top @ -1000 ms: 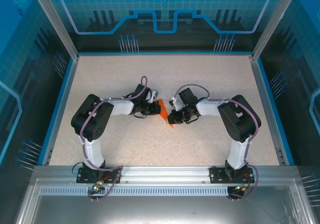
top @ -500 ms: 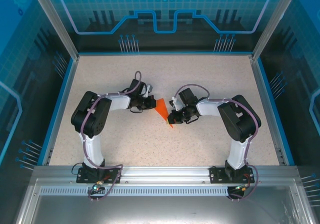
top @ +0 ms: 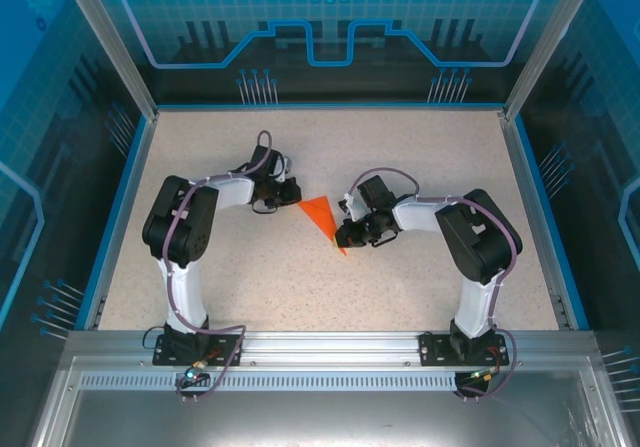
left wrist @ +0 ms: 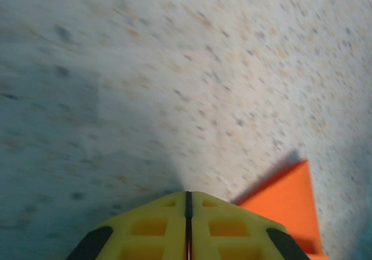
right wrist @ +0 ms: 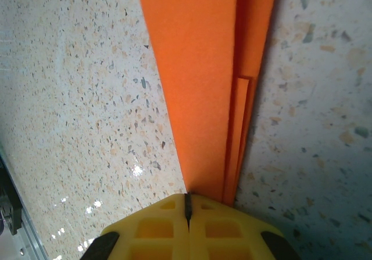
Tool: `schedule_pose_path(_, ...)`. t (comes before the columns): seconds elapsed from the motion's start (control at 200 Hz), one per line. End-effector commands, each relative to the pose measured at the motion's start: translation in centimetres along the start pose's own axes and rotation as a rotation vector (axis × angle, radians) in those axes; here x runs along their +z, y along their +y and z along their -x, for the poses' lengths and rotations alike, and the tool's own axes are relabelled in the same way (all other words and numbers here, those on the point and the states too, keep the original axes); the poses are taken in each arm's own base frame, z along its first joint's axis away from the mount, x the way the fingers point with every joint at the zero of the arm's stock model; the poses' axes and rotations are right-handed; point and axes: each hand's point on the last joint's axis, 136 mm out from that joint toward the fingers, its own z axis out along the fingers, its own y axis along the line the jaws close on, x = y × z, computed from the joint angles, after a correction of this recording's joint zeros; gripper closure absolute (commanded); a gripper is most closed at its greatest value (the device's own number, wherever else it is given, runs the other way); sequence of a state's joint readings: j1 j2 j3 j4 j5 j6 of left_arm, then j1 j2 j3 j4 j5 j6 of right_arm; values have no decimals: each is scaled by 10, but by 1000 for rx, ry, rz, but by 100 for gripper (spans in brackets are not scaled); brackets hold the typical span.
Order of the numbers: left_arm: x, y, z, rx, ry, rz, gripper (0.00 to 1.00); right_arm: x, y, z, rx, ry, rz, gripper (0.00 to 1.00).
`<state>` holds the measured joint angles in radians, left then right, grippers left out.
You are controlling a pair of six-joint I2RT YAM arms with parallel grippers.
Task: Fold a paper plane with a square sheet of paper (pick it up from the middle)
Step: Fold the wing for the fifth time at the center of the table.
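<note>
Top external: the square sheet of paper [top: 318, 212], creased into an orange wedge, lies flat near the middle of the table [top: 420, 157]. Its broad end points to 11 o'clock and its tip to 5 o'clock. The left gripper [top: 287, 195] sits right at the broad end, at 10 o'clock from it and with no gap to be seen between them. The right gripper [top: 345, 235] sits over the tip.

Left wrist: the yellow fingers [left wrist: 157, 225] are pressed together with only a thin seam between them, and nothing is in them. A corner of the sheet shows at 4 o'clock, beside the pads and not between them.

Right wrist: the jaws are clenched. The wedge runs down from 12 o'clock and narrows to the pad seam at 6 o'clock — I cannot tell whether the tip is pinched or merely pinned to the table. A narrow inner flap along the wedge's right edge looks slightly out of line.

Risks, as I judge them:
- The broad end is free, so any drag or lift at the tip could swing the wedge round or let the layers spring open.
- A closed left gripper coming in low would probably shove the sheet rather than crease it.
- The offset flap may carry through as a crooked nose.
</note>
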<state>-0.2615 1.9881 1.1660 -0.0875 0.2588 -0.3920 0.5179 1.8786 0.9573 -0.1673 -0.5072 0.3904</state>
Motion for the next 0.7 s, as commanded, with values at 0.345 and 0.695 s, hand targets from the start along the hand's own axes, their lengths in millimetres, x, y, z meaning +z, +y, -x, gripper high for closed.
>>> schedule_pose_path(0.345,-46,-75,-28,-34,-90,-207,91,7,-67,-74,175,227,-234,100)
schedule_pose_path(0.695,-3,-103,-107,-41,103,-255,100,9,-68,-75,183,231,-229,100)
